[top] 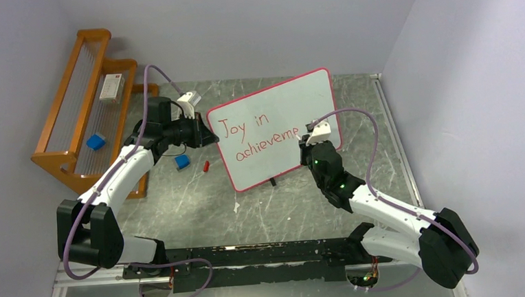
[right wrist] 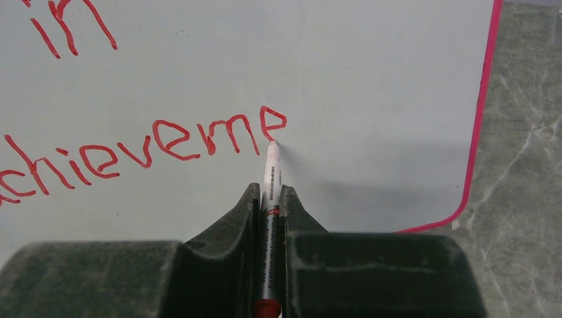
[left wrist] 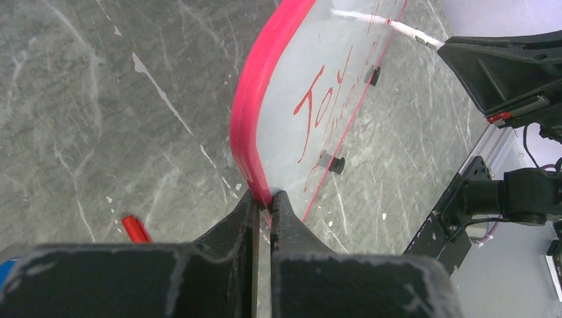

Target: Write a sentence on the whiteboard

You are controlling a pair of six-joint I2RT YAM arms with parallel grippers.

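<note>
Your left jaws are pinching the whiteboard by its edge; your right jaws are clamping a marker, tip touching it.

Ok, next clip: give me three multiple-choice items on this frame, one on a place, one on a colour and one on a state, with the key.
1. Where does the left gripper grip the whiteboard?
A. on a black foot
B. on its red border
C. in the middle of its face

2. What colour is the writing?
A. blue
B. black
C. red

3. How is the marker placed?
A. shut in the right gripper, tip at the board
B. lying capped beside the board
C. held by the left gripper

Key: 1 B, the left wrist view shows the jaws pinched on the red edge. 2 C, the letters are red in every view. 3 A, the right wrist view shows the tip at the last letter.
</note>
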